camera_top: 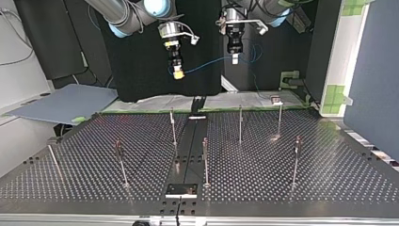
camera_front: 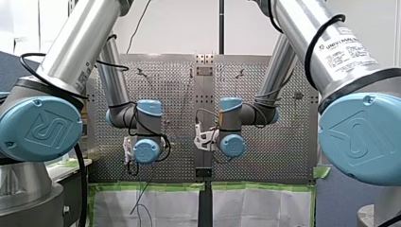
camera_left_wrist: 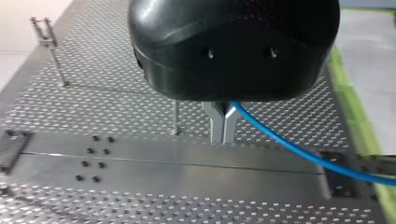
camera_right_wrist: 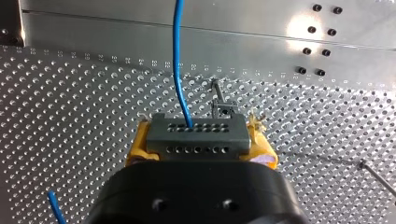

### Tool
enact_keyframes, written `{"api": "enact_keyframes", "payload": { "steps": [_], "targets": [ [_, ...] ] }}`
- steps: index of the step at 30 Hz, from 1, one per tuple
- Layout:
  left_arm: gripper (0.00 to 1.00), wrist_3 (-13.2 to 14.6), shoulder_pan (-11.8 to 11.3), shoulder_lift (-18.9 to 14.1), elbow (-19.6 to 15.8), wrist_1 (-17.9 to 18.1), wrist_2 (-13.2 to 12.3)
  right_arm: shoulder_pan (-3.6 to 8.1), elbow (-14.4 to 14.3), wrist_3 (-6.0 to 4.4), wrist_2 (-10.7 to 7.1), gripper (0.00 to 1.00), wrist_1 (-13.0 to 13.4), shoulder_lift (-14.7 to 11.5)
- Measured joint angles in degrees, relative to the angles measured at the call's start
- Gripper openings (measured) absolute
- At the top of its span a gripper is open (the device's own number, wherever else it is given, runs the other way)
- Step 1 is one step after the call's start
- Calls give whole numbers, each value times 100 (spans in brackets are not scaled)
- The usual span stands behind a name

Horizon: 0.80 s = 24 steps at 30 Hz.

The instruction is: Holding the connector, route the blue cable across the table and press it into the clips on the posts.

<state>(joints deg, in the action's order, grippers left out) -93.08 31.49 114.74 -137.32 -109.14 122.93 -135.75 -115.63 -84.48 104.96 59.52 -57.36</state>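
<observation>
Perforated steel bench (camera_top: pixel 282 179) below; thin blue cable (camera_top: pixel 207 66) hangs mid-air btwn both hands, well above it. Looks light, floppy, prob. slippery, so grip near the ends. Right hand (camera_top: pixel 178 73), yellow pads, clamps grey multi-hole connector (camera_right_wrist: pixel 196 140); left hand (camera_left_wrist: pixel 223 133) pinches cable, metal fingers closed. Slim clip-topped posts (camera_top: pixel 240 123) not yet threaded.

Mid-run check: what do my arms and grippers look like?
My left arm and my right arm are silver tubes with pale blue joint caps and black cable loops; the right carries a Universal Robots label. My left gripper is black with metal fingers; my right gripper, black with yellow pads.
</observation>
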Motion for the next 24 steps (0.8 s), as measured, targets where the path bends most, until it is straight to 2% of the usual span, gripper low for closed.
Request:
{"api": "enact_keyframes", "payload": {
  "steps": [18, 24],
  "targets": [
    [0, 0, 8, 61, -20, -99, -28, -8, 11, 9, 9, 0, -9, 9],
    [0, 0, 8, 61, -20, -99, -28, -230, 253, 56, 252, 0, -253, 253]
  ]
}}
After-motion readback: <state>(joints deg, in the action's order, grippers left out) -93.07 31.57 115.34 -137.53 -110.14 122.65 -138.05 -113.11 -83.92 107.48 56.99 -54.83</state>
